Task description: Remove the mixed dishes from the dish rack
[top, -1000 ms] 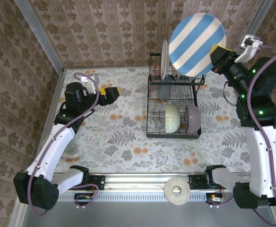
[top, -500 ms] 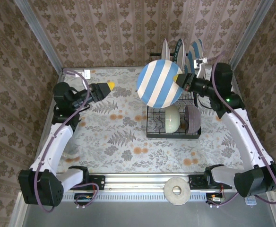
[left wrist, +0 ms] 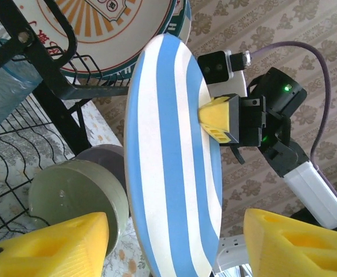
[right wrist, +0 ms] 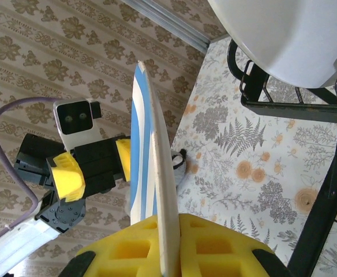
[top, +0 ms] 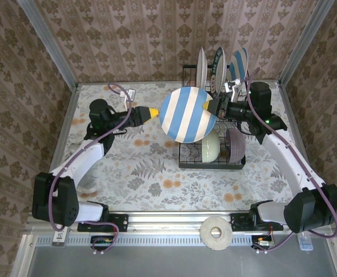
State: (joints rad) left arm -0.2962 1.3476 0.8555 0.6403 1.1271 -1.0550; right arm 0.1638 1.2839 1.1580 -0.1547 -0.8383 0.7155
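- Since the earlier frame, the left gripper (top: 152, 112) has swung in toward the blue-striped plate (top: 187, 115), which now hangs lower and further left.
- Right gripper (top: 210, 106) fingers (right wrist: 174, 245) pinch the plate's rim, holding it roughly flat above the tabletop (top: 134, 167), beside the dish rack (top: 212, 158).
- Left fingers (left wrist: 59, 239) stand apart, just short of the plate's edge.

Both arms reach inward toward each other. The right pincer (top: 210, 107) is clamped on a plate (top: 186, 115); the left pincer (top: 148, 112) faces it, jaws apart, rim just ahead of them.
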